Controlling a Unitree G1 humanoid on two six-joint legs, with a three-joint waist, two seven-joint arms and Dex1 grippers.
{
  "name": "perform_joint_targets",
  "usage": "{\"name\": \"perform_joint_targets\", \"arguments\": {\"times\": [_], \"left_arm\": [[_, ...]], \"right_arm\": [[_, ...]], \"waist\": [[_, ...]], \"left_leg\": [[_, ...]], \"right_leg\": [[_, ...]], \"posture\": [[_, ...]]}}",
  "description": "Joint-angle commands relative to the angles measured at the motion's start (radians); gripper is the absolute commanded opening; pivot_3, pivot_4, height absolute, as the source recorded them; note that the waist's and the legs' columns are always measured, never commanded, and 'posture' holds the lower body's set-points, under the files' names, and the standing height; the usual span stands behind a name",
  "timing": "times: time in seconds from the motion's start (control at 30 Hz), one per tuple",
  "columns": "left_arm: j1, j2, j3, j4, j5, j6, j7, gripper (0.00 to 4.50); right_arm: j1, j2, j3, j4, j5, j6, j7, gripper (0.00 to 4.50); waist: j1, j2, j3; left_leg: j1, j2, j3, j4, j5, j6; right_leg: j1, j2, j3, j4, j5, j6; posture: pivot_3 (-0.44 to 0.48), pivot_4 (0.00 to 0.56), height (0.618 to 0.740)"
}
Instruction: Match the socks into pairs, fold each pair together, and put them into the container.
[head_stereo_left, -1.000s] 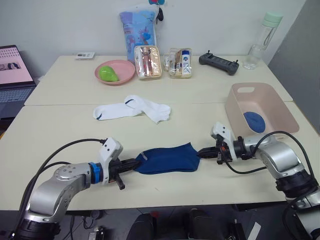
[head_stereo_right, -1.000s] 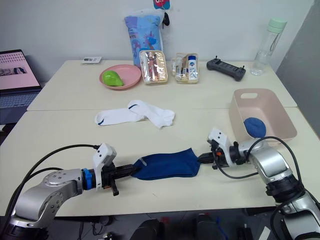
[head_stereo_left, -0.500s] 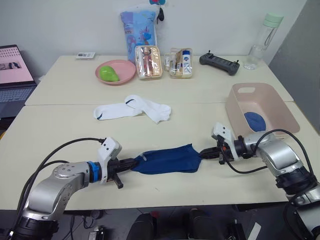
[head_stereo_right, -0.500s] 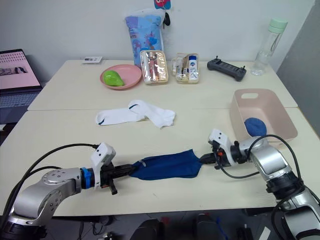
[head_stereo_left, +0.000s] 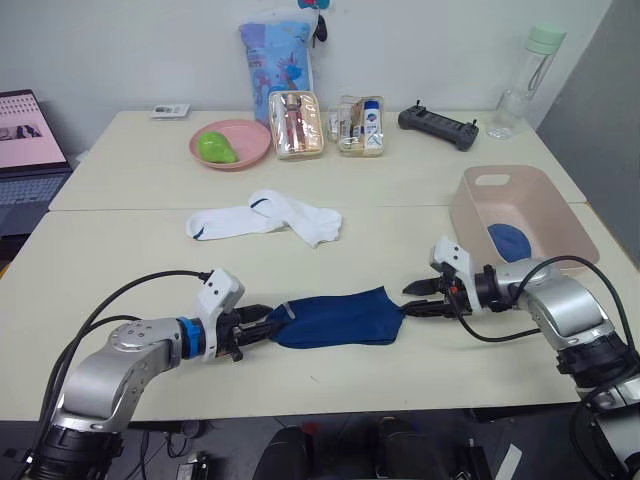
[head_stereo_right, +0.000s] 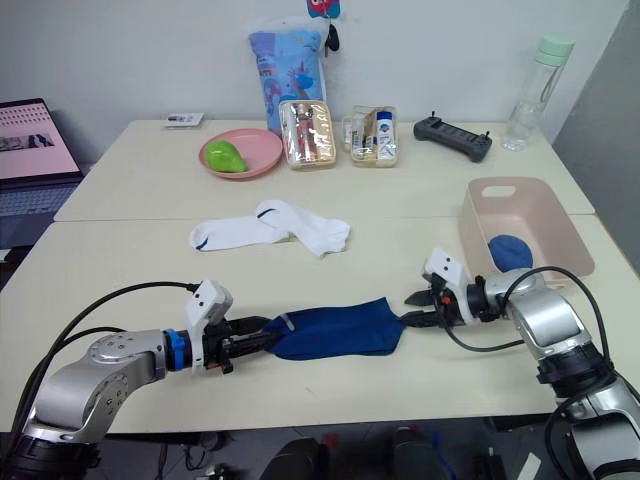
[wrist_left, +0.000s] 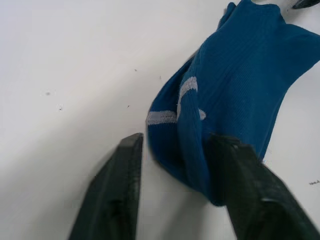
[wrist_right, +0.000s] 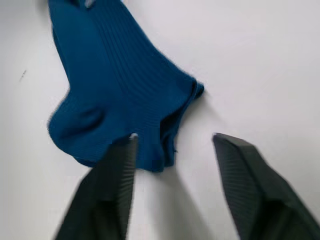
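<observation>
A dark blue sock pair (head_stereo_left: 335, 318) lies flat near the table's front edge, one sock on the other. My left gripper (head_stereo_left: 255, 325) is open at its toe end; in the left wrist view the grey-striped toe (wrist_left: 180, 100) lies between the spread fingers (wrist_left: 120, 195). At the cuff end my right gripper (head_stereo_left: 418, 298) is open too, the blue cuff (wrist_right: 115, 95) just ahead of its fingers (wrist_right: 235, 170). Two white socks (head_stereo_left: 265, 217) lie overlapped farther back. The pale pink container (head_stereo_left: 556, 208) stands at the right with a folded blue bundle (head_stereo_left: 508, 242) inside.
Along the back stand a pink plate (head_stereo_left: 247, 150) with a green item, two clear pouches (head_stereo_left: 296, 125), a patterned blue bag (head_stereo_left: 277, 55), a black controller (head_stereo_left: 438, 127) and a bottle (head_stereo_left: 528, 80). A laptop (head_stereo_left: 25, 145) sits far left.
Both grippers have gone from shut on the blue socks' ends to open. The socks have settled flat on the table.
</observation>
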Motion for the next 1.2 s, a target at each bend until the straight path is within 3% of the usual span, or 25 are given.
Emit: {"name": "perform_joint_targets", "arguments": {"times": [0.03, 0.17, 0.47, 0.5, 0.67, 0.93, 1.1, 1.2], "left_arm": [[-0.015, 0.029, 0.063, -0.076, -0.029, -0.060, -0.042, 3.15], [-0.093, -0.038, 0.000, -0.074, 0.044, -0.178, -0.006, 3.15], [-0.119, -0.105, -0.227, 0.069, 0.276, -0.368, 0.021, 0.19], [-0.108, -0.099, -0.233, 0.098, 0.294, -0.384, 0.020, 0.01], [-0.067, -0.083, -0.223, 0.170, 0.314, -0.429, -0.001, 0.01], [-0.033, -0.097, -0.159, 0.115, 0.199, -0.359, -0.026, 0.01], [-0.009, -0.093, -0.122, 0.023, 0.139, -0.303, -0.026, 0.01], [0.038, -0.098, -0.087, -0.052, 0.120, -0.311, -0.007, 0.00]], "right_arm": [[-0.029, 0.007, -0.064, -0.102, 0.082, -0.011, 0.034, 3.45], [-0.030, 0.123, -0.019, -0.129, 0.044, -0.107, -0.045, 3.45], [0.060, 0.211, 0.129, -0.023, -0.139, -0.360, -0.100, 0.18], [0.073, 0.196, 0.138, -0.006, -0.160, -0.385, -0.094, 0.02], [0.118, 0.136, 0.133, 0.034, -0.185, -0.434, -0.054, 0.02], [0.208, 0.030, 0.100, -0.062, -0.147, -0.424, 0.024, 0.02], [0.175, 0.062, -0.045, -0.164, 0.027, -0.214, -0.050, 0.02], [0.177, 0.062, -0.103, -0.190, 0.073, -0.107, -0.107, 0.59]], "waist": [[0.000, 0.000, 0.000], [0.001, 0.000, 0.000], [0.001, 0.000, 0.000], [0.001, 0.000, 0.000], [0.000, 0.000, -0.001], [0.000, 0.000, -0.002], [0.001, 0.000, -0.001], [0.001, 0.000, -0.001]], "left_leg": [[0.000, 0.000, 0.000, 0.000, 0.000, 0.000], [0.000, 0.000, 0.000, 0.000, 0.000, 0.000], [0.000, -0.001, 0.000, 0.000, 0.000, 0.000], [0.000, -0.001, 0.000, 0.000, 0.000, 0.000], [0.001, -0.001, 0.001, 0.000, 0.000, 0.000], [0.002, 0.000, 0.000, 0.000, 0.000, 0.000], [0.001, 0.000, 0.000, 0.000, 0.000, 0.000], [0.001, 0.000, 0.000, 0.000, 0.000, 0.000]], "right_leg": [[0.000, 0.000, 0.000, 0.000, 0.000, 0.000], [0.001, 0.000, -0.001, 0.000, 0.000, 0.000], [0.000, 0.000, 0.001, 0.000, 0.000, 0.000], [0.000, 0.000, 0.001, 0.000, 0.000, 0.000], [0.001, 0.000, 0.001, 0.000, 0.000, 0.000], [0.002, 0.000, 0.000, 0.000, 0.000, 0.000], [0.001, 0.000, 0.000, 0.000, 0.000, 0.000], [0.001, 0.000, 0.000, 0.000, 0.000, 0.000]], "posture": [[0.000, 0.150, 0.740], [0.000, 0.150, 0.740], [0.000, 0.150, 0.740], [0.000, 0.150, 0.740], [0.000, 0.150, 0.740], [0.000, 0.150, 0.740], [0.000, 0.150, 0.740], [0.000, 0.150, 0.740]]}}
